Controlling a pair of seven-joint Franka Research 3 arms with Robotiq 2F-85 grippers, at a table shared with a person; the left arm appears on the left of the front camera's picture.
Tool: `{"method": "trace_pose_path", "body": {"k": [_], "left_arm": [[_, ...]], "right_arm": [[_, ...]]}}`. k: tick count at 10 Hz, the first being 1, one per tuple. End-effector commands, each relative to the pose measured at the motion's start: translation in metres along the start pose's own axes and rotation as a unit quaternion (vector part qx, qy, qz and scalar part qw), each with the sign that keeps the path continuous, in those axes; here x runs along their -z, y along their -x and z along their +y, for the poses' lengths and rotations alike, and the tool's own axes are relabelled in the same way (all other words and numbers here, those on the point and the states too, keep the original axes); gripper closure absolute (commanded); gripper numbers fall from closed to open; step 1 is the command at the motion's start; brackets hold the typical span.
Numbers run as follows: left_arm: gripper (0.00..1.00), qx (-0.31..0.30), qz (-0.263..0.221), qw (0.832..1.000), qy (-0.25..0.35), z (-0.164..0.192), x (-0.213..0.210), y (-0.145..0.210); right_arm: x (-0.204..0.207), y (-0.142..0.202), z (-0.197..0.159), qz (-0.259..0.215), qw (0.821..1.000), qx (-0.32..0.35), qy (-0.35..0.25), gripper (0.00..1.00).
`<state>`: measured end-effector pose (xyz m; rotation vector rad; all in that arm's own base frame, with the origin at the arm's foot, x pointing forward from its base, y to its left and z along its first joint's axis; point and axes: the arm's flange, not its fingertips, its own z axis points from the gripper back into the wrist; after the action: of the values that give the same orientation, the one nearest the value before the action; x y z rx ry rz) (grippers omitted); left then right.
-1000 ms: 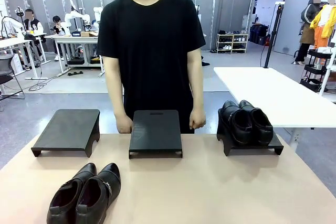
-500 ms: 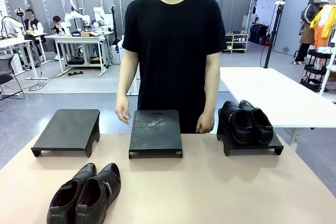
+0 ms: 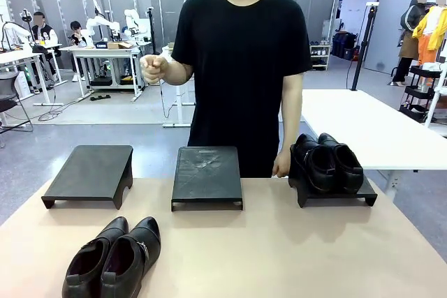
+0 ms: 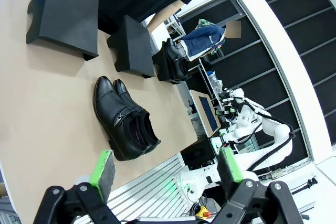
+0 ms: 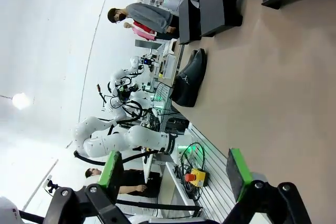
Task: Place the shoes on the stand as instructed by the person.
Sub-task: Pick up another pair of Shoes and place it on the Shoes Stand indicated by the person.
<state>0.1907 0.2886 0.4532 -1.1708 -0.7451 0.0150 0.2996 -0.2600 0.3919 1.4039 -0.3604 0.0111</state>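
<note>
Person's hand (image 3: 154, 68) has risen from the middle stand (image 3: 207, 176); I expect a cue. Left fingers (image 4: 103, 166) and right fingers (image 5: 112, 169) hang released. One dress-shoe pair (image 3: 115, 256) waits on the surface (image 3: 293, 256), the second pair (image 3: 328, 162) on the right stand (image 3: 364, 198).

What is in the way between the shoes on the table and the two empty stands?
Nothing visible. Bare table lies between the loose pair and both the left stand and the middle stand. The right stand already holds the other pair.
</note>
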Motion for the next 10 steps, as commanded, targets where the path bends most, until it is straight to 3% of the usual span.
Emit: {"method": "trace_pose_path", "body": {"k": [1,10], "left_arm": [[0.0,0.011,-0.004,1.0,0.009,0.0005,-0.0022,-0.0009],[0.0,0.011,-0.004,1.0,0.009,0.0005,-0.0022,-0.0009]], "right_arm": [[0.0006,0.0002,0.0001,-0.001,1.0,-0.001,0.0,0.0],[0.0006,0.0002,0.0001,-0.001,1.0,-0.001,0.0,0.0]]}}
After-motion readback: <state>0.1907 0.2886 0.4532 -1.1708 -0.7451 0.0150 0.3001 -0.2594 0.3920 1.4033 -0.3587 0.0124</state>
